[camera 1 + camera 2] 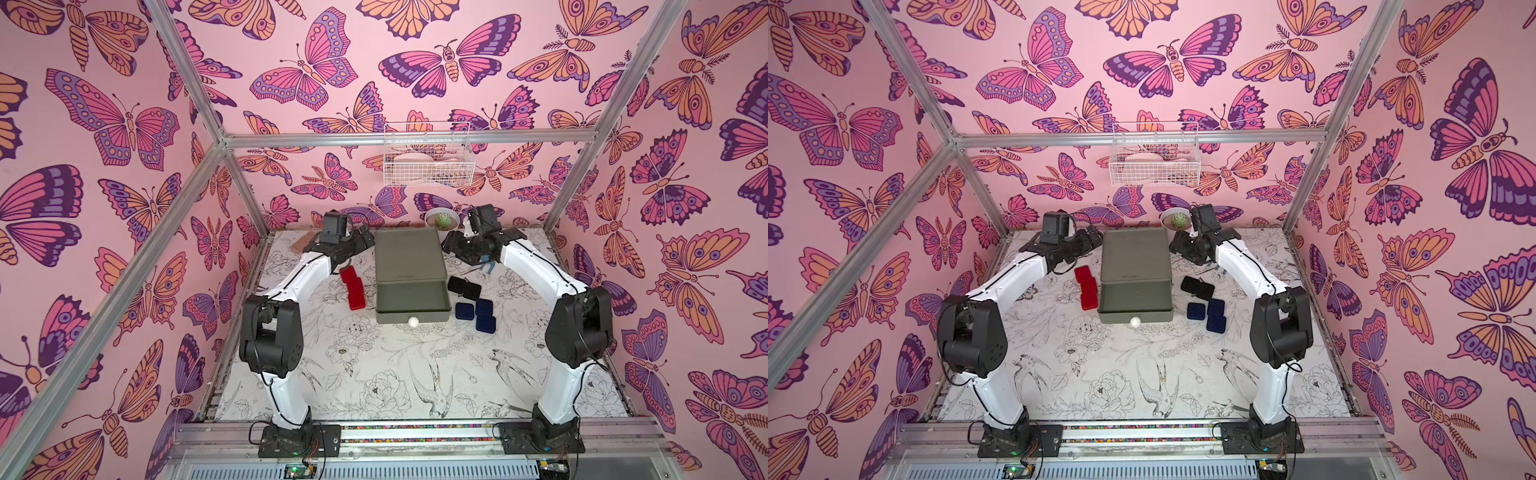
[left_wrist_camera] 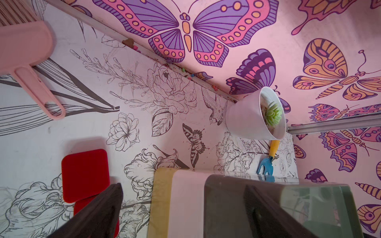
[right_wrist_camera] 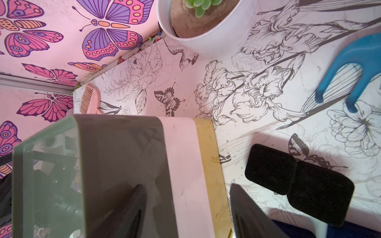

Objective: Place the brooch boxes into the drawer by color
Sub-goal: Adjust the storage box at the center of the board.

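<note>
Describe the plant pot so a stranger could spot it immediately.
Start at the grey-green drawer chest in the middle of the table. Just behind its far right corner, near the butterfly wall, stands a small white pot. Unlike the blue fork nearby, it holds a green succulent.

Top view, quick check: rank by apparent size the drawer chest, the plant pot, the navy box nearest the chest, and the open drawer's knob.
Largest to smallest in a top view:
1. drawer chest
2. plant pot
3. navy box nearest the chest
4. knob, clearly the smallest
</note>
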